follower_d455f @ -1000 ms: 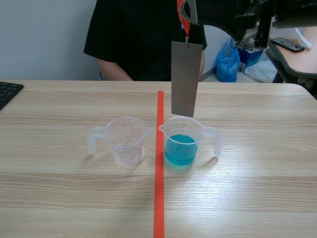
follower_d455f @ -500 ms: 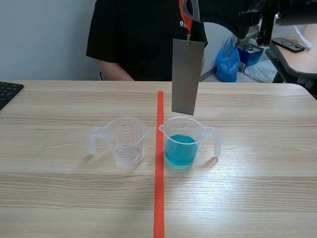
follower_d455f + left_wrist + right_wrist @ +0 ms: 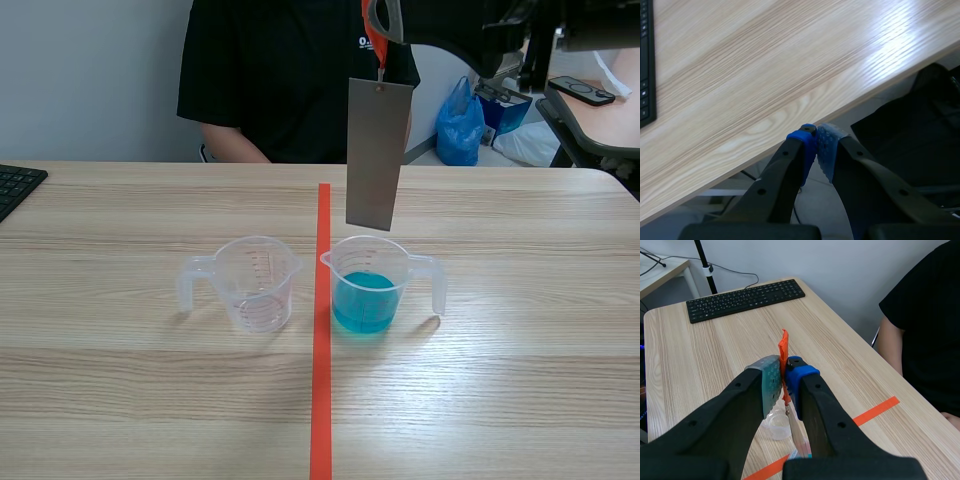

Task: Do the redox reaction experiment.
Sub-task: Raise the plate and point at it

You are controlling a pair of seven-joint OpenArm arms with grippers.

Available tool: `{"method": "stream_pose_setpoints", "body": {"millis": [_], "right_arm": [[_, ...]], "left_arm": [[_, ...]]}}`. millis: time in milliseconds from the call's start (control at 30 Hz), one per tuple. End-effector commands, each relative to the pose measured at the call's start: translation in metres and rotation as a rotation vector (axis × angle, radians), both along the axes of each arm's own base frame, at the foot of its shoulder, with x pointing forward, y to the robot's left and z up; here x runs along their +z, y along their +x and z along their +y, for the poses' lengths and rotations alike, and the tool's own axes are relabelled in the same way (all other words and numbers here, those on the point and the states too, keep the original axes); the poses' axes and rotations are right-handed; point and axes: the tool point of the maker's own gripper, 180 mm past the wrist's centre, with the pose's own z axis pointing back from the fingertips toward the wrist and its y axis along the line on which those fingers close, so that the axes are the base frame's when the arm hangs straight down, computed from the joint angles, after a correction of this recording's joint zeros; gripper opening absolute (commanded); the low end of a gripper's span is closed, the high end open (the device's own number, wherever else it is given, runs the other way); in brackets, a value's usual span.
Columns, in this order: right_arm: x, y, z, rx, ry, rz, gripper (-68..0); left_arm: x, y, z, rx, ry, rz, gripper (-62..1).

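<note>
Left tool point(image 3: 815, 145), nearest, is sitting pinched together on nothing, off the bench point(image 3: 765, 65) edge. Mid-bench, an empty measuring cup point(image 3: 255, 283) and a blue-solution cup point(image 3: 366, 300) are standing either side of the tape line. Right tool point(image 3: 784, 372) is clamping an orange tag point(image 3: 783, 347), w/ a grey metal plate point(image 3: 378, 155) dangling above the blue-solution cup, clear of the liquid. Looks like: pickup done, dip not yet. A person point(image 3: 290, 80) is sitting beyond.
</note>
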Motion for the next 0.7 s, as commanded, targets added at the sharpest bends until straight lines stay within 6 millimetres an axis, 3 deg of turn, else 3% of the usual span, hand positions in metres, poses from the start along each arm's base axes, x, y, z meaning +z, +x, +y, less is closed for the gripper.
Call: {"method": "stream_pose_setpoints", "body": {"millis": [0, 200, 333, 533, 667], "right_arm": [[0.012, 0.0, -0.001, 0.005, 0.013, -0.035, -65.8], [0.012, 0.0, -0.001, 0.005, 0.013, -0.035, -65.8], [0.012, 0.0, -0.001, 0.005, 0.013, -0.034, -65.8], [0.011, 0.0, -0.002, 0.005, 0.007, -0.031, -65.8], [0.011, 0.0, -0.002, 0.005, 0.007, -0.031, -65.8]], "left_arm": [[0.007, 0.011, 0.002, -0.033, -0.035, -0.014, -56.9], [0.009, 0.053, 0.021, -0.068, -0.17, 0.044, -56.9], [0.025, 0.095, 0.032, -0.085, -0.295, 0.031, -56.9], [0.059, 0.154, 0.02, -0.194, -0.438, 0.005, -56.9], [0.076, 0.19, 0.008, -0.254, -0.442, -0.059, -56.9]]}}
